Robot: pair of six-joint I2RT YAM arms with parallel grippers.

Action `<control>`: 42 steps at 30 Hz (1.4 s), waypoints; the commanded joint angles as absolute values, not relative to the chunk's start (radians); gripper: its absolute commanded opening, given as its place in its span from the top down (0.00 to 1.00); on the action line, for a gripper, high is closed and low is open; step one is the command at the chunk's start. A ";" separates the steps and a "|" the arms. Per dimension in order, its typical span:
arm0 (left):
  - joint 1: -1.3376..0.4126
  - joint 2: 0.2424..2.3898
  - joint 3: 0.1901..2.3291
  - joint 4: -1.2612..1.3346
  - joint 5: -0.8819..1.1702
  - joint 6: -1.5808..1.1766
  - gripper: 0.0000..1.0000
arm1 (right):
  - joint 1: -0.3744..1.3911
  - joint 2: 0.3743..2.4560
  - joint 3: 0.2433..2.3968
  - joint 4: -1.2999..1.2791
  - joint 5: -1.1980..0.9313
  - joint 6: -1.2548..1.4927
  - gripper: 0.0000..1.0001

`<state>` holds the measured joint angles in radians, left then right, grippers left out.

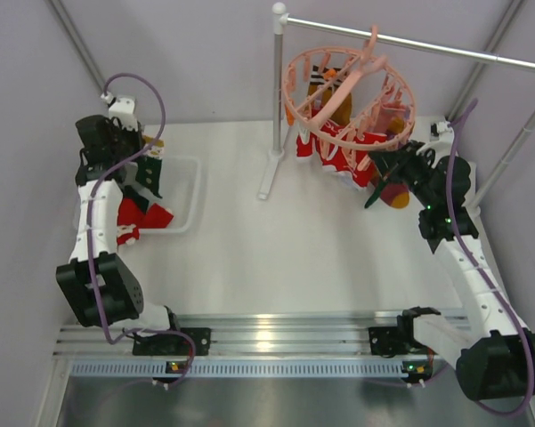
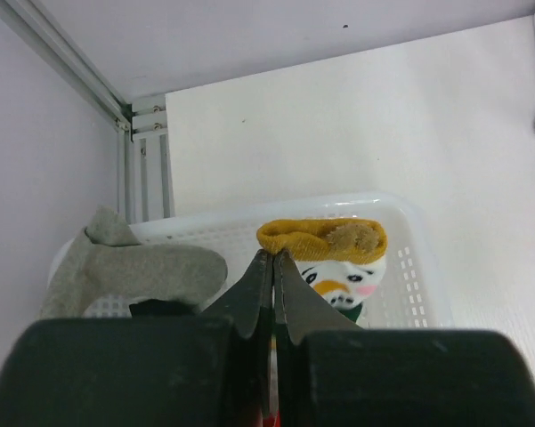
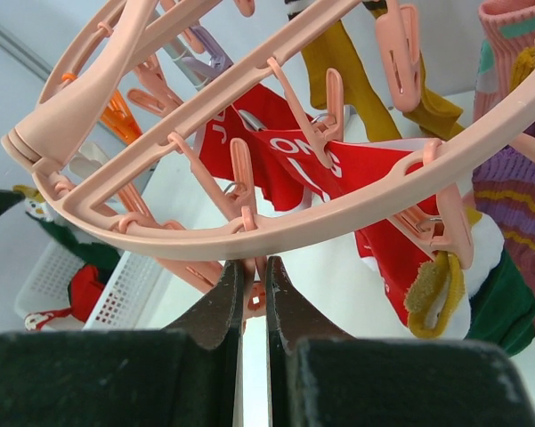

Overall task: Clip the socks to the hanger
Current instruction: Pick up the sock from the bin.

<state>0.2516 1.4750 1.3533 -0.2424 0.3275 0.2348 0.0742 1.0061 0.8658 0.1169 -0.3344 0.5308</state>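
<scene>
The desk (image 1: 276,258) carries a rail (image 1: 427,46) at its far right corner, where the hanger (image 3: 276,233) hangs with red socks (image 1: 338,156) clipped beneath. A white basket (image 2: 414,267) sits at the left edge. The left gripper (image 2: 273,256) has its jaws pressed together at a yellow-cuffed sock (image 2: 325,238); I cannot tell whether it is pinched. The right gripper (image 3: 254,267) is all but closed just under the hanger's ring.

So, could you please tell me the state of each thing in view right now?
Left gripper: shut on the green sock's yellow cuff.
Right gripper: shut on a pink clip.
Hanger: hung on the rail.
Red socks: clipped up, dangling.
Grey sock: draped over the basket rim.
</scene>
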 commanded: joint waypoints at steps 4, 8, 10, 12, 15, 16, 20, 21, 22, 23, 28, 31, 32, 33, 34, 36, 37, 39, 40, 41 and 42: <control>0.347 1.427 1.417 -0.348 0.443 0.215 1.00 | 0.063 0.977 0.907 0.129 -0.347 0.512 1.00; 0.425 1.349 1.408 -0.418 0.518 0.250 1.00 | 0.063 0.973 0.891 0.143 -0.347 0.520 1.00; 0.449 1.316 1.414 -0.448 0.535 0.285 1.00 | 0.063 0.976 0.885 0.146 -0.348 0.525 1.00; 0.477 1.321 1.465 -0.534 0.566 0.333 1.00 | 0.063 0.982 0.884 0.150 -0.351 0.529 1.00; 0.491 1.350 1.516 -0.609 0.591 0.400 1.00 | 0.063 0.986 0.885 0.155 -0.353 0.531 1.00; 0.491 1.362 1.503 -0.609 0.603 0.420 1.00 | 0.061 0.988 0.887 0.156 -0.354 0.532 1.00; 0.442 1.434 1.485 -0.644 0.666 0.506 1.00 | 0.061 0.994 0.888 0.156 -0.354 0.529 1.00; 0.419 1.478 1.485 -0.653 0.651 0.547 1.00 | 0.063 0.996 0.890 0.156 -0.356 0.528 1.00; 0.398 1.497 1.477 -0.660 0.641 0.563 1.00 | 0.063 0.996 0.890 0.158 -0.354 0.526 1.00; 0.361 1.517 1.471 -0.657 0.634 0.574 1.00 | 0.061 0.996 0.891 0.158 -0.354 0.526 1.00; 0.287 1.647 1.410 -0.481 0.558 0.517 1.00 | 0.063 1.002 0.894 0.160 -0.348 0.532 1.00; 0.246 1.752 1.431 -0.446 0.517 0.491 1.00 | 0.061 1.005 0.896 0.158 -0.348 0.534 1.00; 0.229 1.781 1.437 -0.433 0.506 0.477 1.00 | 0.064 1.008 0.899 0.156 -0.348 0.534 1.00; 0.221 1.831 1.446 -0.427 0.500 0.473 1.00 | 0.063 1.009 0.899 0.156 -0.348 0.534 1.00; 0.207 1.854 1.463 -0.420 0.486 0.465 1.00 | 0.063 1.014 0.899 0.156 -0.348 0.532 1.00; 0.196 1.914 1.483 -0.405 0.476 0.456 1.00 | 0.061 1.017 0.900 0.156 -0.348 0.532 1.00; 0.189 1.930 1.486 -0.397 0.471 0.450 0.99 | 0.061 1.019 0.900 0.156 -0.348 0.532 1.00; 0.176 1.959 1.489 -0.361 0.471 0.425 0.94 | 0.063 1.025 0.903 0.155 -0.350 0.532 1.00; 0.173 1.965 1.494 -0.351 0.472 0.416 0.90 | 0.063 1.025 0.904 0.155 -0.350 0.532 1.00; 0.172 1.971 1.496 -0.339 0.476 0.391 0.76 | 0.063 1.026 0.907 0.153 -0.350 0.531 1.00; 0.172 1.970 1.497 -0.336 0.477 0.379 0.70 | 0.061 1.028 0.907 0.152 -0.348 0.531 1.00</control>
<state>0.1776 1.9823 1.4425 -0.4274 0.4732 0.4362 0.0734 1.0225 0.8658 0.1207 -0.3450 0.5282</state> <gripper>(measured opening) 0.240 0.043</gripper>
